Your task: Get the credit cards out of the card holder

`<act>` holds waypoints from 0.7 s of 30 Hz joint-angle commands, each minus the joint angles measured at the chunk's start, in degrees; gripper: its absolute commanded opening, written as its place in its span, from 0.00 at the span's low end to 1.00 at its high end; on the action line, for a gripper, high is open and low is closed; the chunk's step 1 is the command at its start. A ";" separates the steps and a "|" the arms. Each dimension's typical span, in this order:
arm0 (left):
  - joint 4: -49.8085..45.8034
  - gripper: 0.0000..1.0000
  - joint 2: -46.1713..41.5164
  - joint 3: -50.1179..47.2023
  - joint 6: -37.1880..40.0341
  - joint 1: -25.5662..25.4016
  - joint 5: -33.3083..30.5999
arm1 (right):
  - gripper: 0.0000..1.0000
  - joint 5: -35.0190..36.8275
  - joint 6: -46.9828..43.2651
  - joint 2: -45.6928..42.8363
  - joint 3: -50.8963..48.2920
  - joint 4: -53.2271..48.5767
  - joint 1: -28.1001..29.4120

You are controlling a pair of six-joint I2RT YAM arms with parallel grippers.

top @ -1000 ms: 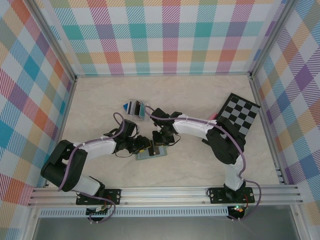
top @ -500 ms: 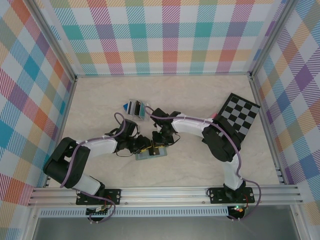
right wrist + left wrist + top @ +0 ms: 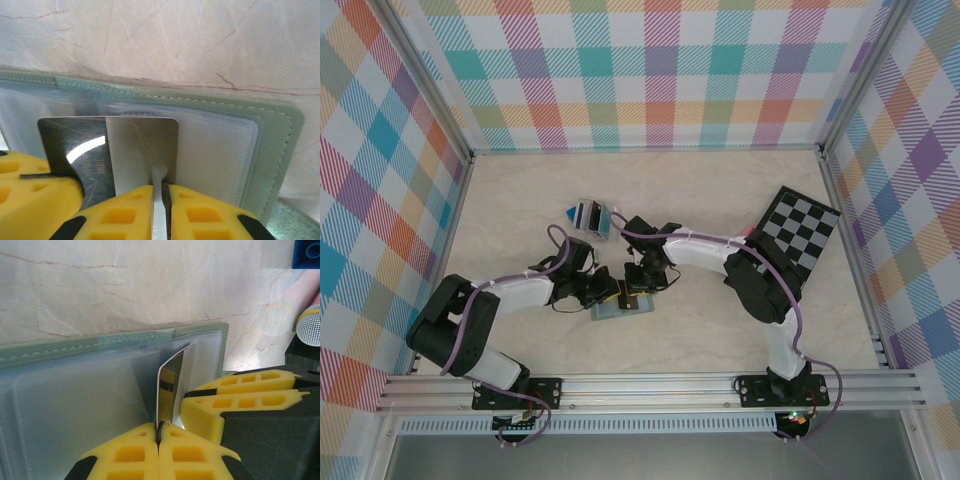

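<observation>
Holder (image 3: 610,312) lies open on the table (image 3: 720,200), centre-front, between both arms. Left gripper (image 3: 158,436) is clamped on a dark card (image 3: 170,382) that is partly out of its pocket. Right gripper (image 3: 159,192) pinches a pale layer (image 3: 159,172), card or pocket unclear, probably to brace the holder against the pull.

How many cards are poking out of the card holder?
1: a dark glossy card pinched by the left jaws. Others may be hidden inside the card holder.

Left claw (image 3: 611,291) and right claw (image 3: 642,284) close together over the holder (image 3: 610,312) on the desk (image 3: 720,180), card stand (image 3: 588,214) at its 11 o'clock, checkerboard (image 3: 798,232) at its 2 o'clock
</observation>
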 commanded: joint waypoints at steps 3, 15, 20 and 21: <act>-10.42 0.00 -4.86 1.56 4.69 0.91 -4.46 | 0.16 2.49 0.68 -1.09 -1.45 -2.23 -0.28; -36.14 0.00 -19.18 11.67 13.28 0.90 -15.66 | 0.23 0.27 0.48 -10.21 -7.96 5.27 -0.28; -42.69 0.00 -23.41 17.27 15.93 0.94 -20.95 | 0.33 0.08 -0.11 -18.37 -8.63 7.17 -0.33; -43.85 0.00 -23.89 18.48 16.46 0.90 -22.32 | 0.37 0.49 0.27 -19.52 -8.51 6.73 -0.45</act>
